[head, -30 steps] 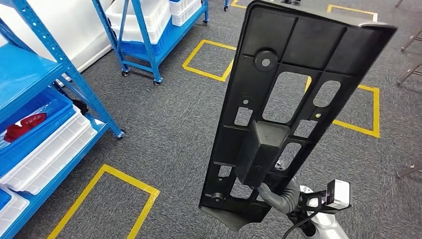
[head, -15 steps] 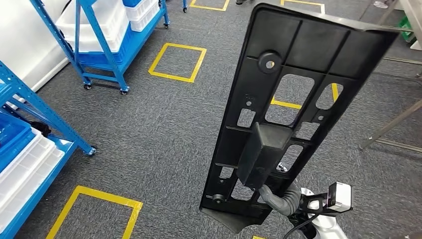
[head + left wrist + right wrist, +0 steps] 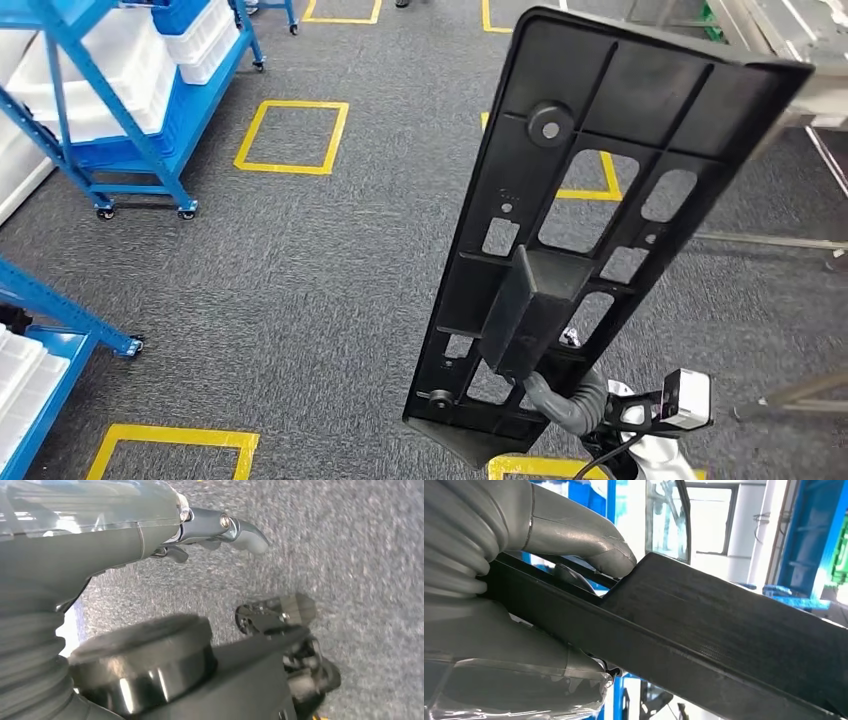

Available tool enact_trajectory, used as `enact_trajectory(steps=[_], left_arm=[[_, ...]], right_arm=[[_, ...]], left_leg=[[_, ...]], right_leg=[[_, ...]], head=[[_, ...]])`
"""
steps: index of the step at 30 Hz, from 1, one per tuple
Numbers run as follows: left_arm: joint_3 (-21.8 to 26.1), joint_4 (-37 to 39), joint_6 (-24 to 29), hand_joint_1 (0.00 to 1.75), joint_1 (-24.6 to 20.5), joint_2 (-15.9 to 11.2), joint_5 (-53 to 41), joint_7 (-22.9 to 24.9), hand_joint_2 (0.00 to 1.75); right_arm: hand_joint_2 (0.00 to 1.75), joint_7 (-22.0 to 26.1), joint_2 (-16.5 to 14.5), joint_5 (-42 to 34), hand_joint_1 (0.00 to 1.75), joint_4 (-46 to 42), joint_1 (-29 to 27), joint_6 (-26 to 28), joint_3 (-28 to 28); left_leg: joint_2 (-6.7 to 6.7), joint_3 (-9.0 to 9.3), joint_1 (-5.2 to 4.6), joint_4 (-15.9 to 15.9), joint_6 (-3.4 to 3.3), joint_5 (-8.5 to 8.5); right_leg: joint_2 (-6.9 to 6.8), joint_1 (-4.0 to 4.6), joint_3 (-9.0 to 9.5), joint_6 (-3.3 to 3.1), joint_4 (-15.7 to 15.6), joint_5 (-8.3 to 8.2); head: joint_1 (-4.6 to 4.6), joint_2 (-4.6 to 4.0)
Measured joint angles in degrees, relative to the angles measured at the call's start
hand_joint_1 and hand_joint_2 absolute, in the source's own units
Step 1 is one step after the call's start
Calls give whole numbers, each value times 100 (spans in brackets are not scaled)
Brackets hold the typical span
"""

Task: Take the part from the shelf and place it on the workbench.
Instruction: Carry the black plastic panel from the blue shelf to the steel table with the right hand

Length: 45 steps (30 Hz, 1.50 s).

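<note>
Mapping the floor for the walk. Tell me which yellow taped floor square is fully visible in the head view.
The yellow taped square beside the blue wheeled shelf cart; the other yellow outlines are cut by the picture's edges or hidden behind the black plastic part.

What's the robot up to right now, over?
Right hand grips the black part, held upright. Left hand holds nothing, hanging over carpet. Nothing blocking; metal bench frame ahead right.
</note>
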State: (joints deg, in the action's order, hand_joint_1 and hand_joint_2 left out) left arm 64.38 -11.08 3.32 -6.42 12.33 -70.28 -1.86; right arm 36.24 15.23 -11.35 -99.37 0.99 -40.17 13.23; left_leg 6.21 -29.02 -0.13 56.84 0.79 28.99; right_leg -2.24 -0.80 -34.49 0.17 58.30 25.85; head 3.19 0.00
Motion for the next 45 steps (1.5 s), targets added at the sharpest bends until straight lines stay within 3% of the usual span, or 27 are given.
enact_trajectory(steps=[2,3,5,6,7,9,11,13,15,17,19,21,22,23,24,26,28,30,32,34,36,37,38,39,41,43,45], left_arm=[[-1,0,0,0,-8,3,3,0,175],[-1,0,0,0,-3,3,3,0,175],[1,0,1,0,22,4,5,3,175],[2,0,1,0,28,4,5,5,175],[3,0,1,0,29,4,4,9,175],[3,0,1,0,20,4,-5,16,175],[3,0,2,0,19,7,-21,25,175],[2,0,3,0,19,13,-40,36,175],[-4,0,5,0,8,20,-52,46,175],[-9,0,8,0,-8,31,-57,52,175],[-10,0,3,0,-3,37,-64,60,175],[-10,0,-2,0,11,37,-67,68,175],[-10,0,-2,0,11,37,-67,69,175],[-10,0,-2,0,6,37,-67,70,175],[-11,0,-2,0,1,38,-67,70,175],[-12,0,-2,0,-6,42,-68,70,175],[-13,0,-3,0,-8,46,-72,70,175],[-15,0,-5,0,-16,50,-79,70,175],[-18,0,-7,0,-36,54,-92,70,175],[-20,0,-8,0,-36,56,-113,73,175],[-20,0,-9,0,-13,56,-131,81,175],[-21,0,-10,0,-9,55,-139,87,175],[-21,0,-11,0,-9,55,-145,95,175],[-22,0,-13,0,-13,54,-149,100,175],[-23,0,-14,0,-15,54,-152,112,175],[-23,0,-12,0,-17,54,-144,117,175],[-22,0,-1,0,-26,58,-116,118,175]], right_arm=[[175,2,1,-1,175,-19,10,-1,-9],[175,2,3,-1,175,-26,14,-2,-9],[175,-1,8,0,175,-30,11,-2,-9],[175,-3,9,0,175,-30,5,-2,-9],[175,-4,9,-1,175,-30,1,-2,-9],[175,-5,9,-1,175,-31,1,0,-12],[175,-5,10,-2,175,-34,2,5,-17],[175,-8,9,-3,175,-47,-11,10,-28],[175,-11,-8,-2,175,-65,-52,13,-53],[175,-13,-35,-2,175,-88,-89,19,-80],[175,-15,-55,-2,175,-107,-104,25,-99],[175,-18,-72,-1,175,-111,-128,26,-108],[175,-19,-77,-1,175,-111,-143,26,-113],[175,-20,-79,-1,175,-112,-154,26,-116],[175,-20,-79,-1,175,-115,-160,26,-120],[175,-21,-79,-1,175,-137,-156,26,-130],[175,-21,-80,0,175,-166,-153,27,-143],[175,-21,-81,1,175,-186,-170,29,-166],[175,-21,-81,0,175,-224,-190,31,-190],[175,-21,-79,2,175,-261,-201,39,-200],[175,-25,-76,5,175,-271,-227,49,-203],[175,-26,-76,5,175,-273,-247,51,-203],[175,-27,-76,5,175,-278,-264,52,-204],[175,-28,-76,5,175,-286,-276,52,-205],[175,-28,-76,5,175,-305,-282,50,-208],[175,-30,-76,6,175,-316,-285,35,-213],[175,-32,-89,5,175,-320,-298,10,-224]], left_leg=[[-245,-113,29,305,44,219],[-416,-262,42,639,56,405],[-557,-661,44,1453,62,750],[-574,-801,44,1704,59,797],[-582,-845,44,1740,49,724],[-663,-622,48,1155,16,297],[-922,-314,66,412,-20,-33],[-1059,-210,67,140,-55,-84],[-937,-199,61,91,-127,-117],[-792,-180,67,19,-215,-168],[-643,-176,47,-16,-258,-184],[-481,-179,19,-15,-271,-174],[-402,-177,11,-14,-273,-167],[-329,-171,6,-14,-270,-158],[-263,-157,2,-14,-263,-146],[-150,-122,-21,-10,-229,-116],[-48,-96,-46,-7,-178,-85],[41,-77,-48,-7,-121,-53],[-134,-122,-31,174,-60,93],[-448,-395,-4,820,-17,444],[-561,-759,9,1563,3,723],[-572,-847,14,1704,6,709],[-582,-827,19,1612,5,575],[-621,-710,29,1309,-1,353],[-867,-389,65,522,-21,-26],[-1052,-232,80,149,-55,-117],[-979,-220,68,110,-123,-122]], right_leg=[[122,-27,17,-70,-41,-25],[182,-31,21,-93,-49,-30],[320,-15,19,-116,-47,-30],[396,-5,20,-119,-45,-29],[473,2,24,-120,-40,-29],[630,4,39,-108,-22,-21],[780,10,23,-63,20,-10],[907,0,-27,11,38,-26],[987,-26,-64,90,19,-55],[757,-14,-174,139,216,81],[403,0,-475,167,857,430],[277,-10,-774,193,1504,671],[254,-13,-796,197,1575,649],[227,-11,-696,192,1410,529],[168,-6,-488,179,1049,348],[-72,41,-54,113,257,99],[-175,97,101,36,-53,57],[-40,95,94,-23,-66,37],[81,58,116,-78,-114,9],[202,42,132,-120,-137,-5],[347,47,131,-135,-128,-5],[425,49,133,-135,-121,-3],[507,48,137,-131,-111,1],[589,44,143,-121,-98,7],[747,40,132,-83,-51,26],[876,33,83,-18,-21,24],[985,15,38,61,-31,-7]], head=[[0,0],[0,0],[0,0],[0,0],[0,0],[0,0],[0,0],[0,0],[0,0],[-1,0],[-1,0],[0,0],[0,0],[0,0],[0,0],[0,0],[0,0],[0,0],[1,0],[1,0],[0,0],[0,0],[0,0],[0,0],[0,0],[1,0],[1,0]])
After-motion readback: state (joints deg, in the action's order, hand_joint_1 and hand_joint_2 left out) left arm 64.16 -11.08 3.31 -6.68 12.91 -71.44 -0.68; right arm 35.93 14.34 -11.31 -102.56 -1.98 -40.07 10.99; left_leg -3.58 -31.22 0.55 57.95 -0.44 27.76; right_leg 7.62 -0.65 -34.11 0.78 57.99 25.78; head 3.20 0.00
